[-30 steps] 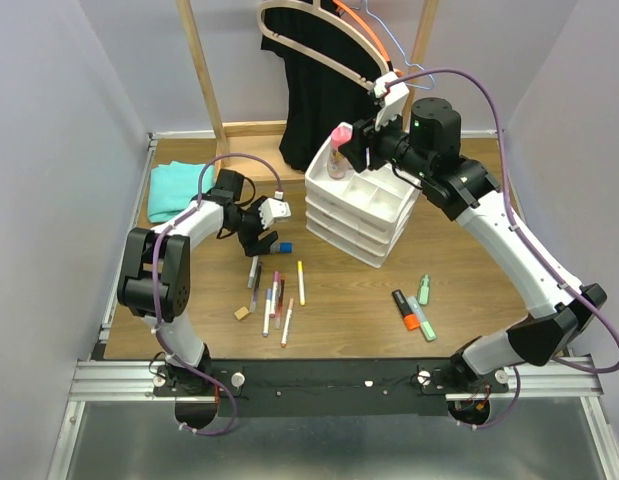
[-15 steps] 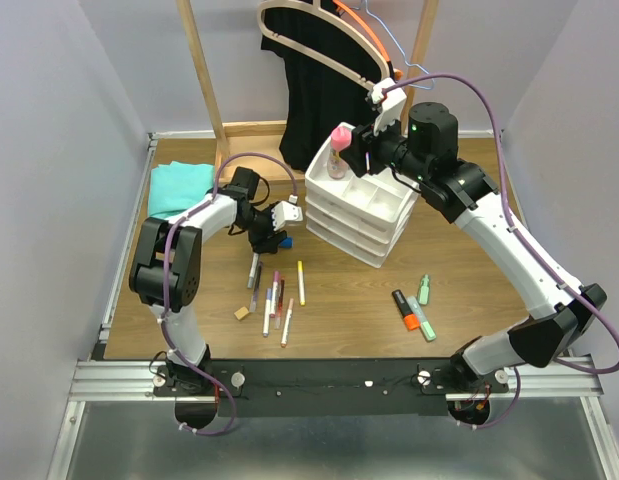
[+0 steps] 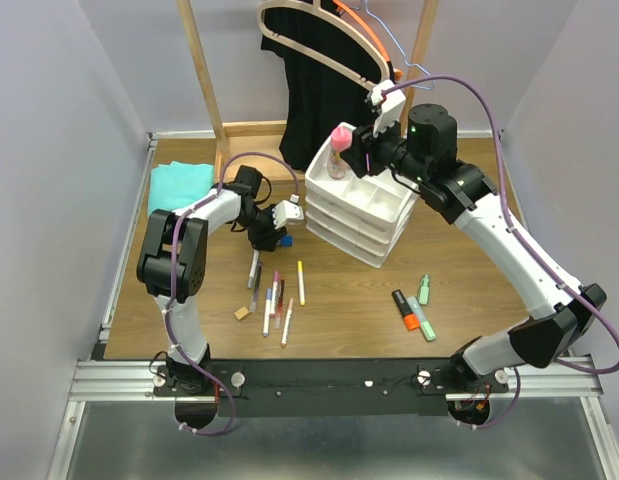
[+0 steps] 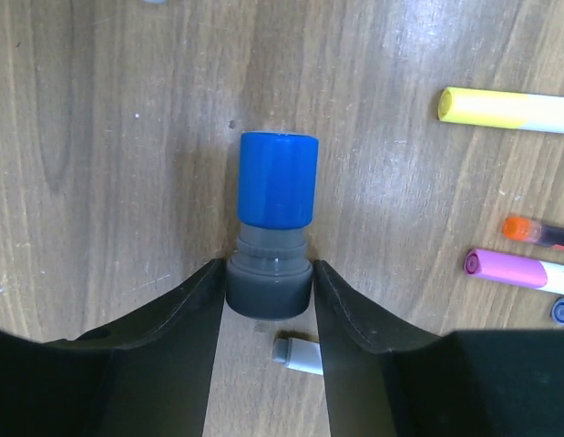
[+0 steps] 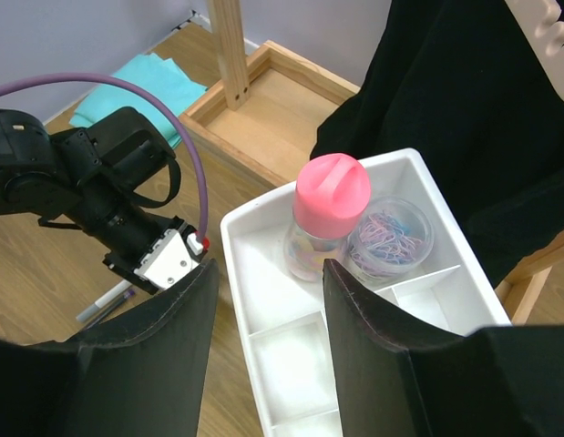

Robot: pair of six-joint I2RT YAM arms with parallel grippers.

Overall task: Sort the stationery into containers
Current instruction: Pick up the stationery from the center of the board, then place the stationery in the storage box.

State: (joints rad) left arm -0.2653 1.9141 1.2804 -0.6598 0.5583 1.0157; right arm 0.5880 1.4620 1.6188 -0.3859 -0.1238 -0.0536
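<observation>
The blue-capped tube (image 4: pixel 278 187) lies flat on the tabletop (image 3: pixel 339 300), just beside the left corner of the white organiser (image 3: pixel 374 228). The left pincer (image 4: pixel 268 273) is the one on it. In the left wrist view the tube's long axis runs straight away from the pincer. The blue cap is at the far end and the grey barrel at the near end, between the two fingers. The fingers straddle the barrel squarely across its axis and stand right up against either side. Whether they already press on it cannot be told. If the grip is sound, the next move is likely a lift and a short carry to the organiser's divided tray, which is close on this arm's side. The right pincer (image 5: pixel 269 269) hangs above the far-left corner of that tray, well apart from the tube, with its fingers spread and nothing between them. Just beyond its tips the pink-capped bottle (image 5: pixel 331 196) stands upright in a tray compartment. The slim pens (image 3: pixel 274 295) lie loose on the near side of the organiser, and the grip does not touch them.
</observation>
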